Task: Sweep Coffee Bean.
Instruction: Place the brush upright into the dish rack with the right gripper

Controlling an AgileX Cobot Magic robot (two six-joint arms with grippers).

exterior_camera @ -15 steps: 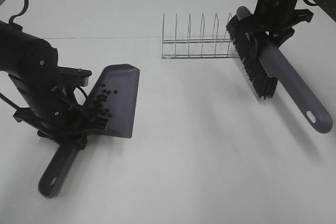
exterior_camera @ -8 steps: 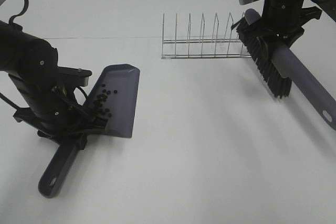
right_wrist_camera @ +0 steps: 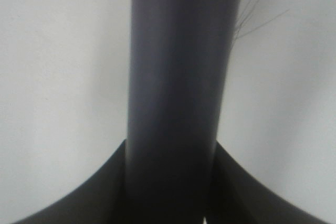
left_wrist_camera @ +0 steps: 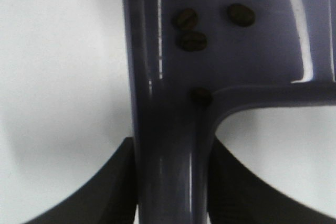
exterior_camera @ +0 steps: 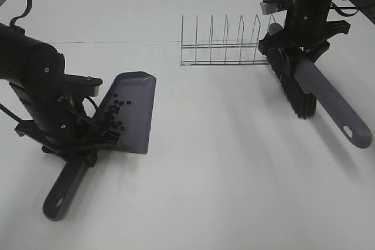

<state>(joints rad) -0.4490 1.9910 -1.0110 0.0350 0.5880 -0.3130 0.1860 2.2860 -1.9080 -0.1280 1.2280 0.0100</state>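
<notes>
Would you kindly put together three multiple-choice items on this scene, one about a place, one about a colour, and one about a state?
1. Where do the coffee beans lie?
A. In the dustpan
B. Scattered under the wire rack
C. Among the brush bristles

2. What colour is the dustpan?
A. Bright red
B. Grey-purple
C. Yellow

3. How does the right gripper stand?
A. Open and empty
B. Shut on the dustpan handle
C. Shut on the brush

Answers:
1 A, the dark beans sit in the pan's tray near its handle end, as the left wrist view also shows.
2 B, the pan is a muted grey-purple against the white table.
3 C, its fingers flank the brush handle in the right wrist view, while the left gripper clamps the dustpan handle.
</notes>
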